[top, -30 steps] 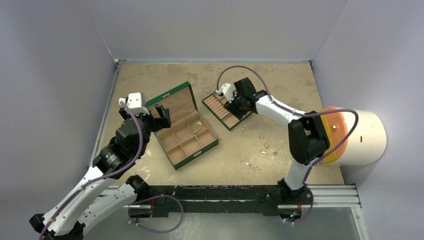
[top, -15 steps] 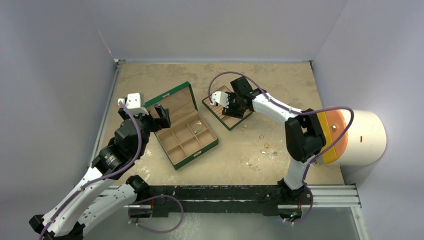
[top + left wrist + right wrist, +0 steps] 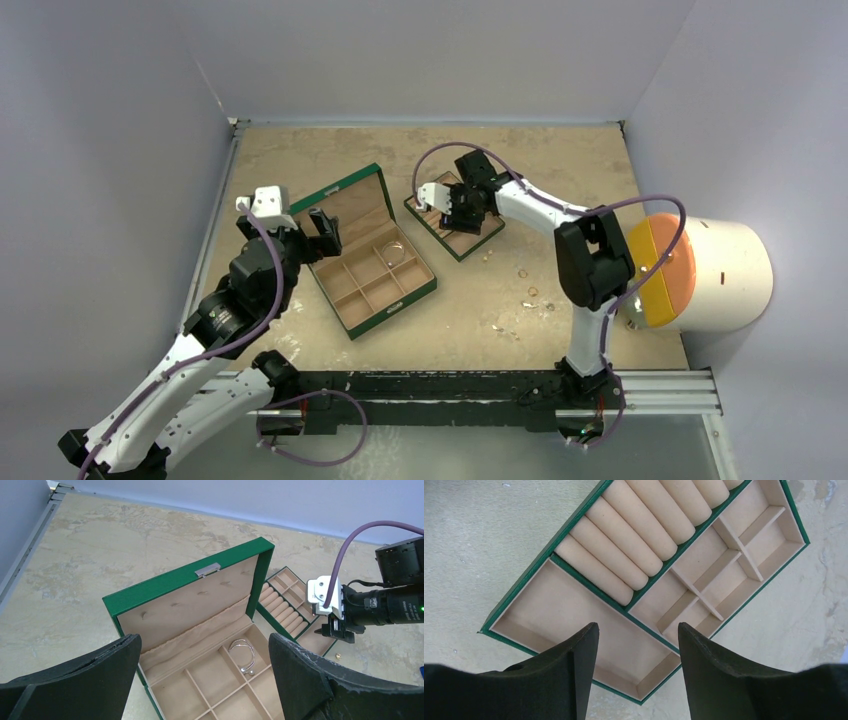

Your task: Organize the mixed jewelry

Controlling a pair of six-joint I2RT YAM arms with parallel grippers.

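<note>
The mixed jewelry point(image 3: 531, 292) lies as several tiny gold and silver pieces on the table right of the boxes. Two gold studs show beside the tray. A thin silvery hoop point(image 3: 243, 655) rests in a back compartment of the open green box point(image 3: 424, 288). My right gripper point(image 3: 638, 630) hangs open over the large compartment of the green ring tray point(image 3: 574, 527), with nothing between its fingers. My left gripper point(image 3: 205, 642) stands wide open above the box's near left side and holds nothing.
The box lid point(image 3: 345, 197) stands tilted back toward the far left. A white cylinder with an orange end point(image 3: 715, 275) sits at the table's right edge. Grey walls close in three sides, and a black rail point(image 3: 440, 385) runs along the near edge.
My right arm has swung left over the ring tray, its wrist turned, and its jaws have spread a little. The left arm has not moved.
</note>
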